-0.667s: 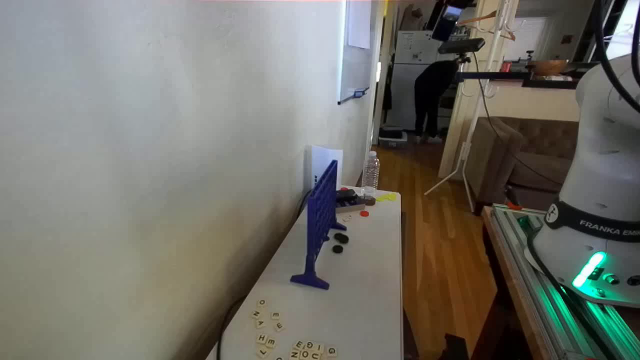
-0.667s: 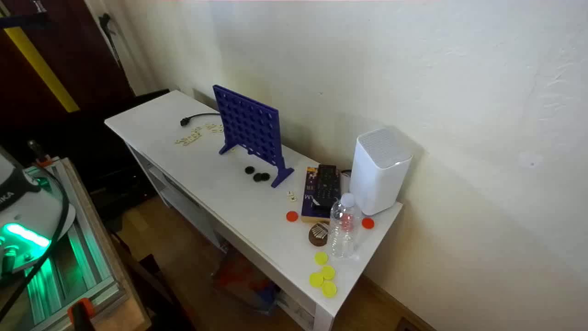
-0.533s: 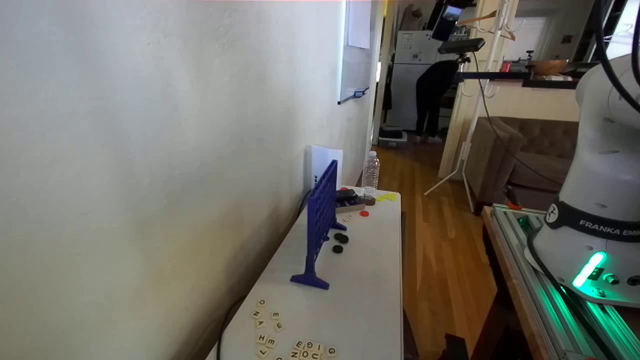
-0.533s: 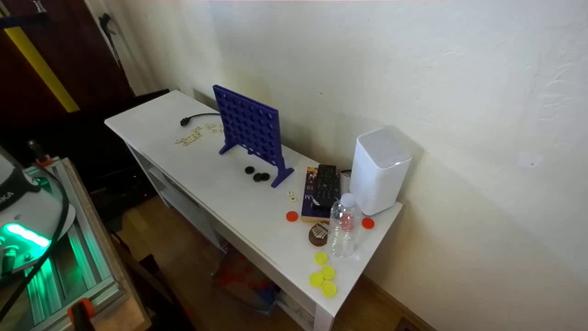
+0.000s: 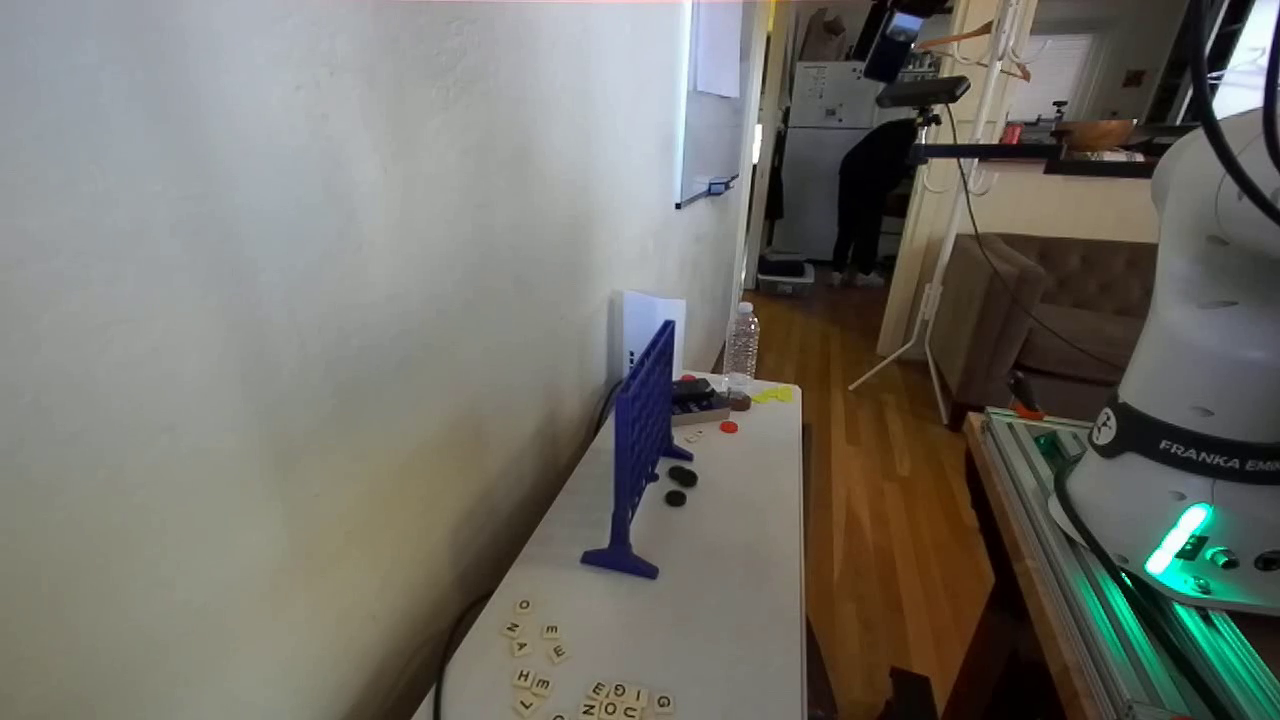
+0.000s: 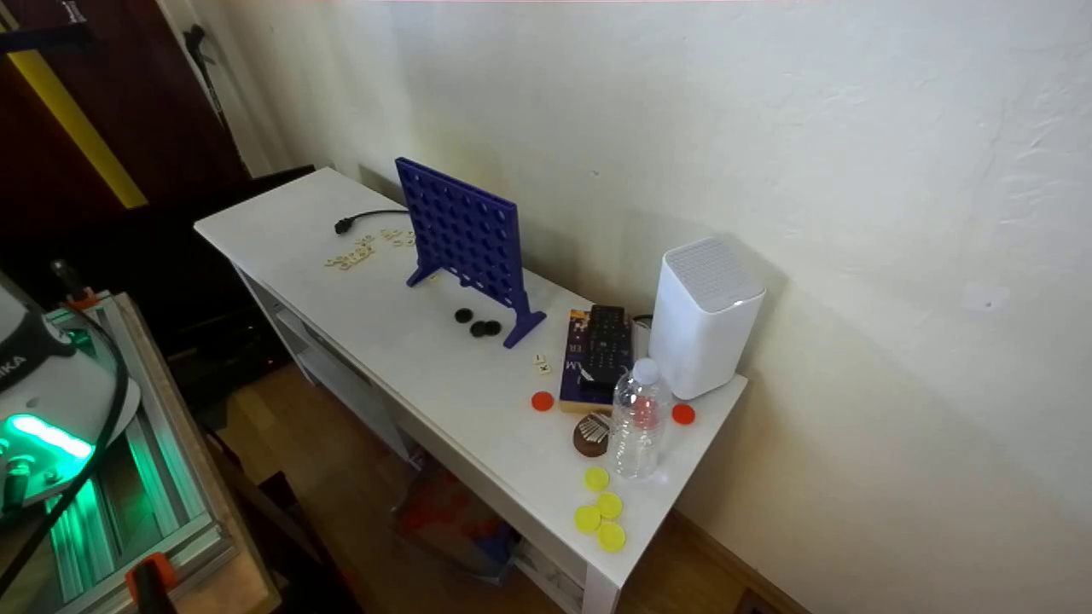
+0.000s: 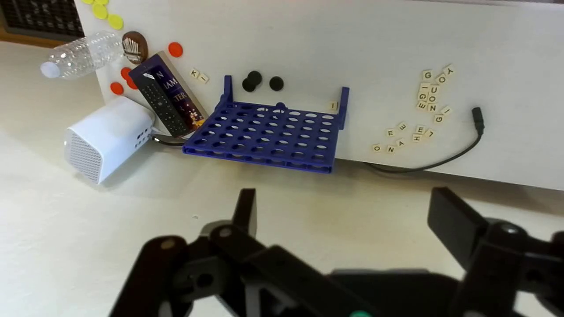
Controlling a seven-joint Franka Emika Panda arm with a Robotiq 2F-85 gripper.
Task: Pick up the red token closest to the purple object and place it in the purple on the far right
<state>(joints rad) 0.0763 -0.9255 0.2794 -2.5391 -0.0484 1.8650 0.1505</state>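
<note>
The purple board (image 6: 465,230) stands upright on its feet on the white table, with rows of round holes. It also shows in the other exterior picture (image 5: 643,420) and in the wrist view (image 7: 269,134). The red token (image 6: 543,401) closest to it lies flat beside the book; the wrist view shows it too (image 7: 175,49). More red tokens lie near the bottle, one (image 6: 683,414) by the white box and others partly hidden in the wrist view (image 7: 126,73). My gripper (image 7: 343,196) is open and empty, high above the scene. It is at the top of one exterior view and out of the other.
A clear bottle (image 6: 638,426), a round brown object (image 6: 591,435), a book with a black remote (image 6: 606,345) and a white box (image 6: 708,320) crowd one table end. Yellow tokens (image 6: 610,505), black tokens (image 6: 479,328), letter tiles (image 5: 610,700) and a cable (image 7: 423,168) lie around. A wall stands behind the board.
Nothing on the table has moved, and the visible part of the arm is still. The person in the background has shifted slightly to the right.
</note>
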